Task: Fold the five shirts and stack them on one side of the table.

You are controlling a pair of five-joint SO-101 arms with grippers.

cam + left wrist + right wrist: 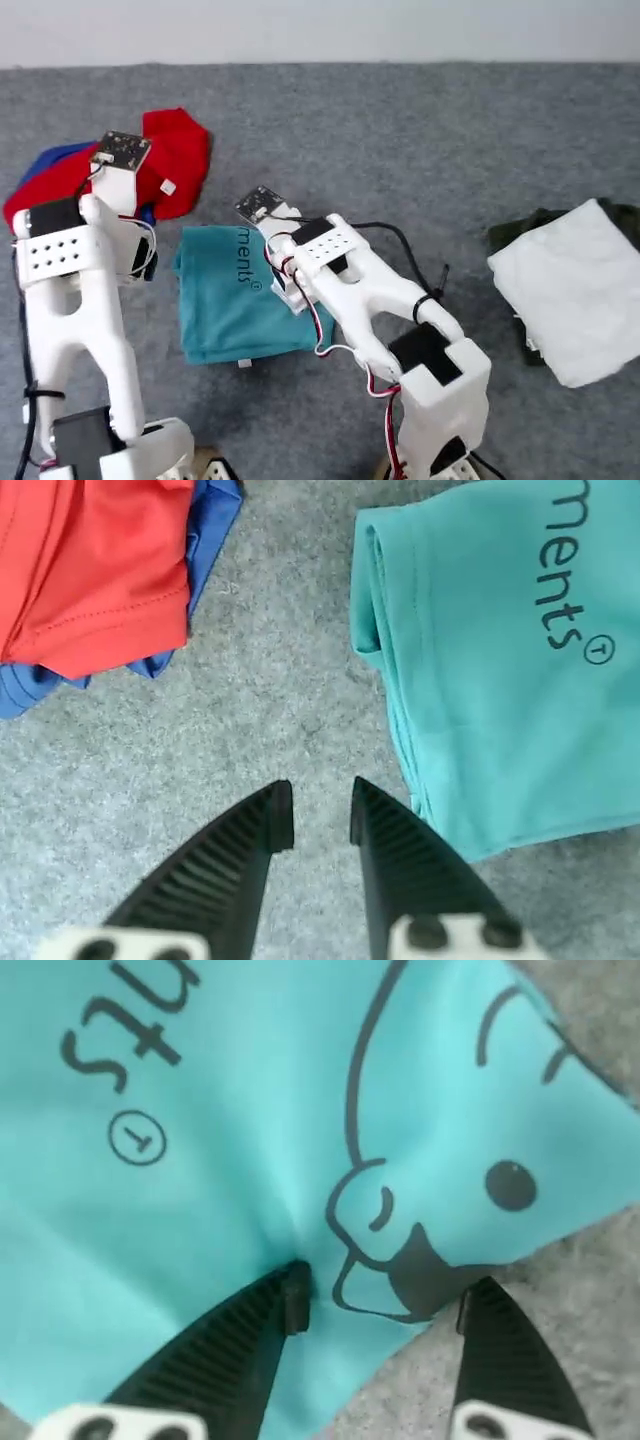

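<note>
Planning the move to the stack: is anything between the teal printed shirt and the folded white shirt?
Nothing visible lies on the grey carpeted table between teal printed shirt and folded white shirt; only the right arm and its black cable cross there.

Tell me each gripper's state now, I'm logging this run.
Left gripper: slightly open, holding nothing, above the gray carpet.
Right gripper: open, on the teal shirt's edge, not closed on it.

Teal shirt [235, 305], dark lettering [560, 575] plus dark-outlined cartoon face [430, 1210] (solid dark eye and mouth patch). Red shirt [170, 160] plain. Blue shirt [50, 158] plain. White shirt [575, 285] plain. Dark green shirt [515, 235] plain. Table [400, 130] grey, flecked throughout.
</note>
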